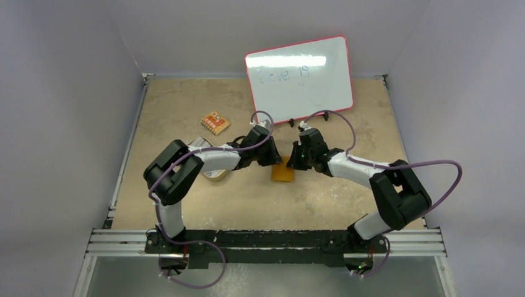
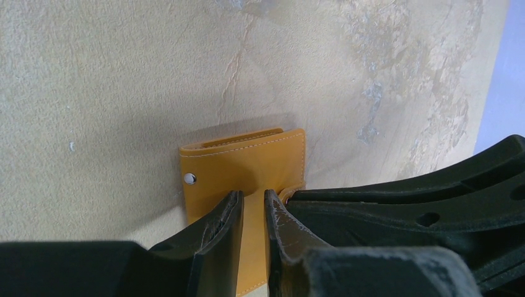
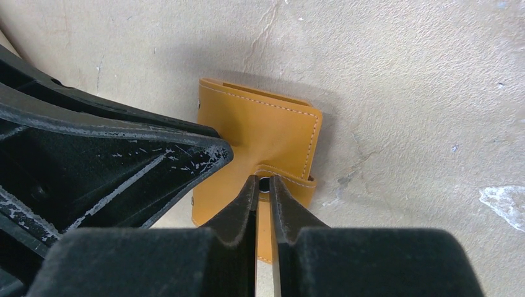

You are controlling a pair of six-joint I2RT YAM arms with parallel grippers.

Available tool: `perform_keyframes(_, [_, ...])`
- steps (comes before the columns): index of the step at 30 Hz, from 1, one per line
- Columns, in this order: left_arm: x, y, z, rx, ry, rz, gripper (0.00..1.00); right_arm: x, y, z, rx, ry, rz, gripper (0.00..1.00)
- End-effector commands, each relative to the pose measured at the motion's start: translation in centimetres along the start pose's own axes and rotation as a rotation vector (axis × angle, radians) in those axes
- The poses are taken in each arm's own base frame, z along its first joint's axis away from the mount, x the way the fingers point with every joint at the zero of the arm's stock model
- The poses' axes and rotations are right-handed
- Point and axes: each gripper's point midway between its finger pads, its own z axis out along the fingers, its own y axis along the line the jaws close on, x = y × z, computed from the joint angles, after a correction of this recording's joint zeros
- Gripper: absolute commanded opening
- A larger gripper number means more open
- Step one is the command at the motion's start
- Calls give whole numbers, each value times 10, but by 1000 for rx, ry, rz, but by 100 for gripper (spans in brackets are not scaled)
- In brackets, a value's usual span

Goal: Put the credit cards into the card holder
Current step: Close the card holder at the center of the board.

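Note:
The orange card holder [image 1: 284, 175] lies on the table between both grippers. In the left wrist view the card holder [image 2: 247, 162] shows its small snap stud at the left edge. My left gripper [image 2: 252, 195] rests over its far part, jaws a narrow gap apart, with only the holder's flat face showing through the gap. My right gripper [image 3: 264, 180] pinches the holder's [image 3: 266, 133] stitched snap tab at its right edge, raised slightly. Grey-silver credit cards [image 1: 199, 143] peek out behind the left arm, mostly hidden.
A tan oval dish [image 1: 215, 176] sits under the left forearm. An orange patterned flat piece [image 1: 215, 123] lies further back on the left. A red-framed whiteboard [image 1: 300, 80] leans against the back wall. Grey walls close in both sides.

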Motion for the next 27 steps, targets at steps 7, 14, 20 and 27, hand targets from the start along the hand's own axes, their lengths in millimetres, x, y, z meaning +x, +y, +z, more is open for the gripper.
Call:
perform_keyframes(7, [17, 18, 0, -64, 37, -2, 18, 6, -6, 3, 80, 11, -66, 6])
perform_keyframes(14, [15, 21, 1, -86, 26, 12, 18, 5, 0, -4, 78, 6, -78, 2])
perform_keyframes(20, [16, 23, 2, -90, 27, 11, 18, 6, 4, -6, 79, 13, -92, 1])
perform_keyframes(27, [16, 23, 4, -91, 30, 6, 18, 12, 8, -7, 92, 30, -105, 0])
